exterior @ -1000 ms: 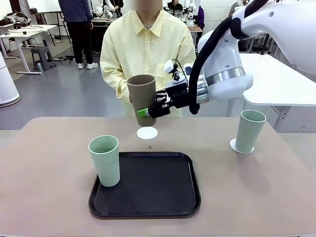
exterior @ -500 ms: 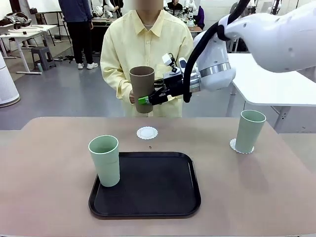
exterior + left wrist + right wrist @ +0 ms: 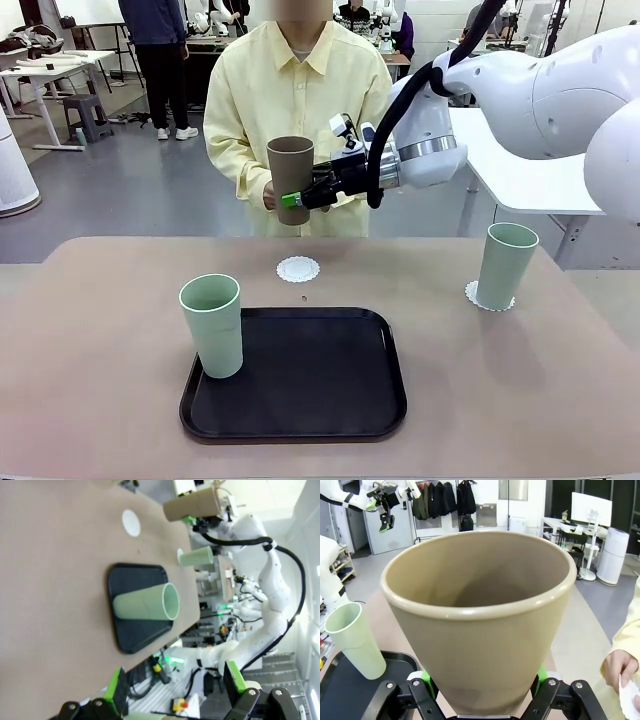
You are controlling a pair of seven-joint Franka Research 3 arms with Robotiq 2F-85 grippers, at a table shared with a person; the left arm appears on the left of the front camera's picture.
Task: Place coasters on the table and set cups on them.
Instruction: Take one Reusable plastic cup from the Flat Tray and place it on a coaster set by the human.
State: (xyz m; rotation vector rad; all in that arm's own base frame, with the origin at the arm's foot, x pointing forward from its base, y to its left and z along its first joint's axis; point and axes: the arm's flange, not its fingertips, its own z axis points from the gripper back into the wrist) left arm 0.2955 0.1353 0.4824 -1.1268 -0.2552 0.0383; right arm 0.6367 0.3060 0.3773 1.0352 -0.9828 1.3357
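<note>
Right gripper (image 3: pixel 293 202) is clamped on the brown cup (image 3: pixel 290 165) near its base, high above the surface (image 3: pixel 100 350) and its bare doily (image 3: pixel 298 269). Lowered off-centre, the cup could slide or crumple that light paper, or tip if released tilted.
</note>
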